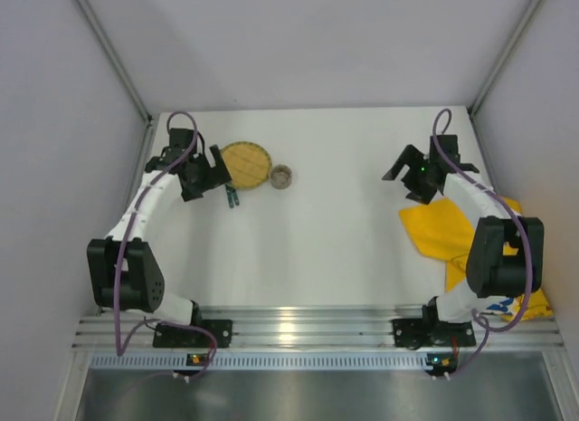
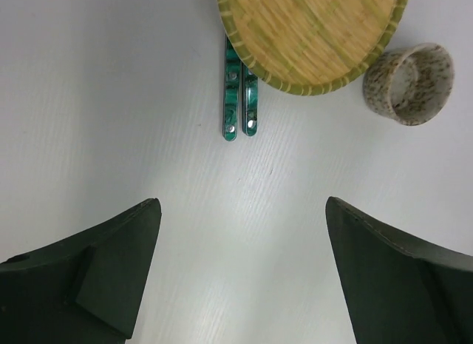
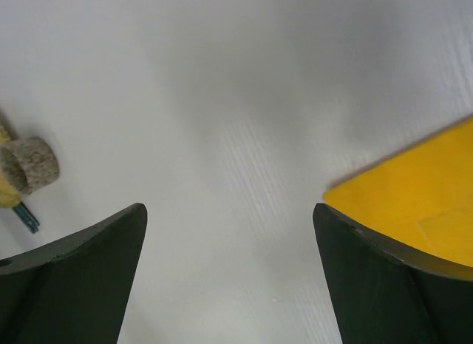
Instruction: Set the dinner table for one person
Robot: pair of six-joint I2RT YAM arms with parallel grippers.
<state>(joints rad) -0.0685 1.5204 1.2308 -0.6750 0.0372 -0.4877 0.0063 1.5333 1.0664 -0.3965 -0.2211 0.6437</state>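
Dinner table (image 1: 335,244): left hand (image 2: 243,205), right hand (image 3: 230,207) gape empty.

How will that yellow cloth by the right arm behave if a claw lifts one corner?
Probably floppy: the yellow cloth lies flat with faint fold lines, so it would likely drape from a pinched corner. It looks thin and light, so pushing may bunch it rather than slide it. The right arm overlaps it from above, which might snag it.
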